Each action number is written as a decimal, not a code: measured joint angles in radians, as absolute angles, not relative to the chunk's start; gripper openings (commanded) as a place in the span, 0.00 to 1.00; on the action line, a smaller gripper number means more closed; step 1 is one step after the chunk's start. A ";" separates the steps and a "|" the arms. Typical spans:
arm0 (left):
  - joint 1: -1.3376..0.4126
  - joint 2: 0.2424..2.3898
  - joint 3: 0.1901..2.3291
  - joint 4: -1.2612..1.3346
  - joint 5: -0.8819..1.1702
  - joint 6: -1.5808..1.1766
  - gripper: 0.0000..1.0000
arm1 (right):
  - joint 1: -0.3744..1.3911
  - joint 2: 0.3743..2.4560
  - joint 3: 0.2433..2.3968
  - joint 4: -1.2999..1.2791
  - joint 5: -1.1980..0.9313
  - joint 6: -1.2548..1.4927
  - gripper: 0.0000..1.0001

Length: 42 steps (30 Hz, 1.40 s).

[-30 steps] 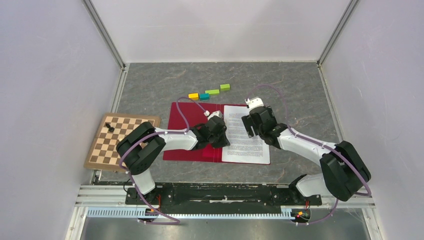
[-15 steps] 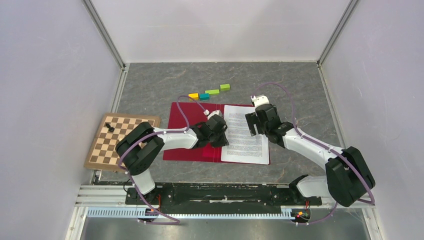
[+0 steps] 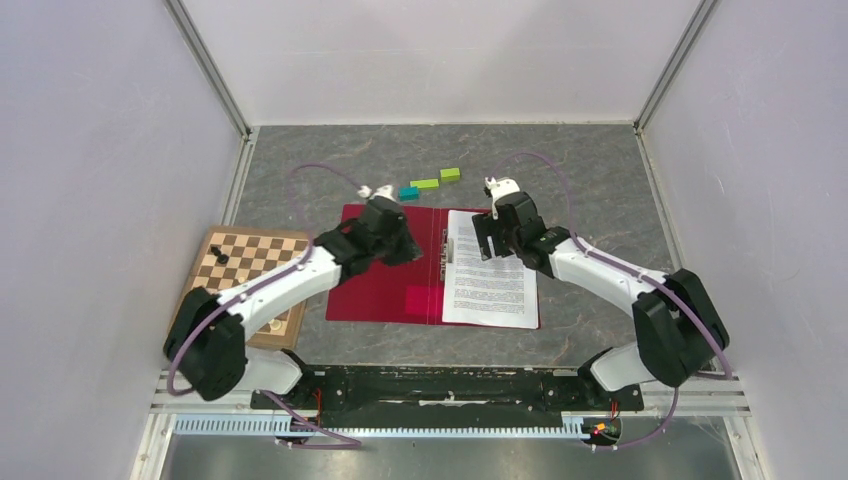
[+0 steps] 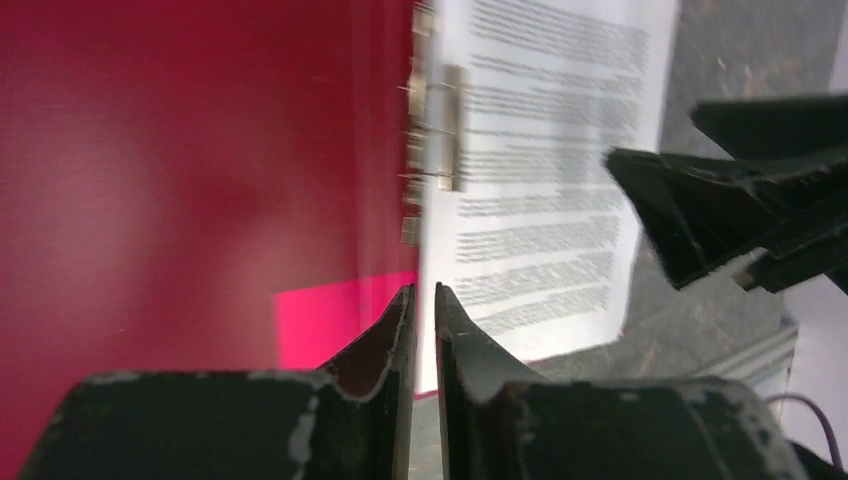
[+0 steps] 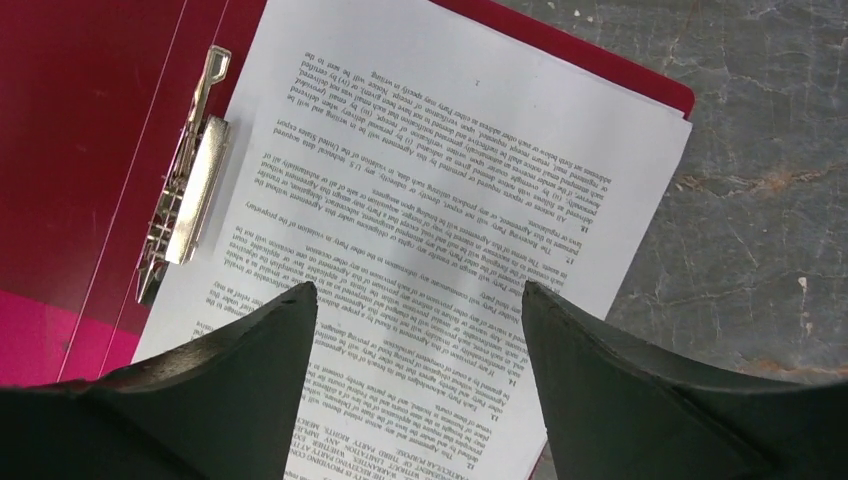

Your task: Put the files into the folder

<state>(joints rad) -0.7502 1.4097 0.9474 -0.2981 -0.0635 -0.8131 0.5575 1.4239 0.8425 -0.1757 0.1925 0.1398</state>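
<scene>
Grey marbled surface (image 3: pixel 600 170) carries the crimson folder (image 3: pixel 380 295), lying open; we see the files (image 3: pixel 490 290) on its right half. Our right tool (image 5: pixel 418 288) hangs above the files, jaws wide, holding nothing. Our left tool (image 4: pixel 424 290) hovers over the red left half, jaws barely parted, empty. The metal clip (image 5: pixel 190 200) sits at the files' left edge.
</scene>
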 measured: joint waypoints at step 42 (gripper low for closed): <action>-0.362 1.256 0.664 -0.439 0.014 -0.693 0.02 | 0.737 1.776 1.058 -0.099 0.164 0.326 0.13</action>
<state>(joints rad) -0.3622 1.2564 0.6643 -0.4385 0.0135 -0.6926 0.7368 1.7760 1.0580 -0.0990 0.1642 0.3264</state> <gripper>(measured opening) 0.033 0.163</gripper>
